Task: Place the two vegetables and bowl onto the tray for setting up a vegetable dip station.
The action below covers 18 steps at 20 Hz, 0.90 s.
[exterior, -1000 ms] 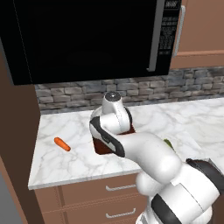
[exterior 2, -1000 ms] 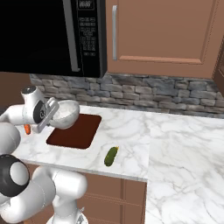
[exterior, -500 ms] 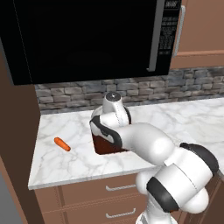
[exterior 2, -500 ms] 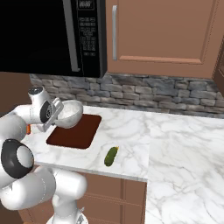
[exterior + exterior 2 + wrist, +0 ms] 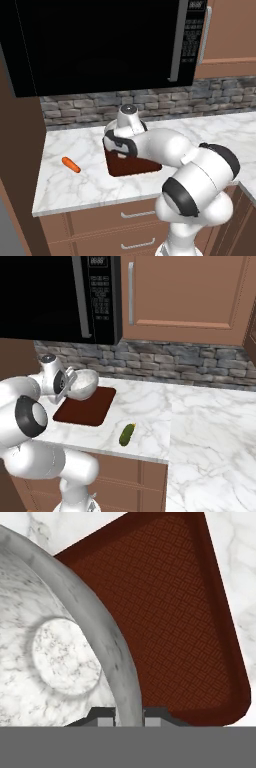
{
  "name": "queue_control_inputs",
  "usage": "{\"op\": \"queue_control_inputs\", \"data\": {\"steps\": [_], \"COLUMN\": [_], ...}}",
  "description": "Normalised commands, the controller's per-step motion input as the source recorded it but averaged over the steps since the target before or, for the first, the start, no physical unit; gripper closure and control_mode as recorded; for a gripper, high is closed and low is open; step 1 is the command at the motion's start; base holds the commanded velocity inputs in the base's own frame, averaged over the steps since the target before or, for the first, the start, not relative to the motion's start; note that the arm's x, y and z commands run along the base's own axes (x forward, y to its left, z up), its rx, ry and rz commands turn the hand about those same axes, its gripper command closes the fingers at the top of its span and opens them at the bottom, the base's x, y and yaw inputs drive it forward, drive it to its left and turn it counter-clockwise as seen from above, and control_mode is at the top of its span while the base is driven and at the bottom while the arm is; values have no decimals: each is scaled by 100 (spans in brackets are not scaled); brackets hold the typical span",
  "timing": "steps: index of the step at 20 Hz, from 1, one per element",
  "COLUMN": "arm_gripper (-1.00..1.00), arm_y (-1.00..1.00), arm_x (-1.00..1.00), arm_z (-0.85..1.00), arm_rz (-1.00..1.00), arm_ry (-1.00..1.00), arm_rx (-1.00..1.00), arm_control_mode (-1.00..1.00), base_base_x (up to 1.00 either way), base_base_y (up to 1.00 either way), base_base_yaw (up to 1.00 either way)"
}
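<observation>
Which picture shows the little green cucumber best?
The right base view. There the cucumber lies in plain sight on the marble counter, apart from the tray, toward the counter's front edge. In the left base view the robot's arm covers that part of the counter, and the hand view looks at bowl and tray instead.

My hand (image 5: 70, 384) grips the bowl's (image 5: 82, 384) rim, holding it tilted above the tray's (image 5: 90, 408) back edge. The cucumber (image 5: 127, 434) lies near the bench's (image 5: 200, 421) front edge.

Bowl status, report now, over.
Gripper shut on bowl rim, bowl held above tray. Carrot and cucumber lie on counter, off tray. Nothing in the way.
</observation>
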Motion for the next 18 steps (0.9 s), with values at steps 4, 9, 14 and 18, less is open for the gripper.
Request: {"op": "queue_control_inputs", "data": {"steps": [4,9,14,18], "arm_gripper": [100,100,100,100], "arm_y": [0,0,0,0], "arm_x": [17,15,19,22], "arm_z": [-12,-12,-14,-15], "arm_rz": [0,0,0,0], "arm_ry": [0,0,0,0], "arm_rx": [0,2,1,2], "arm_control_mode": [-100,-100,-100,-100], "base_base_x": [0,0,0,0], "base_base_y": [0,0,0,0], "base_base_yaw": [0,0,0,0]}}
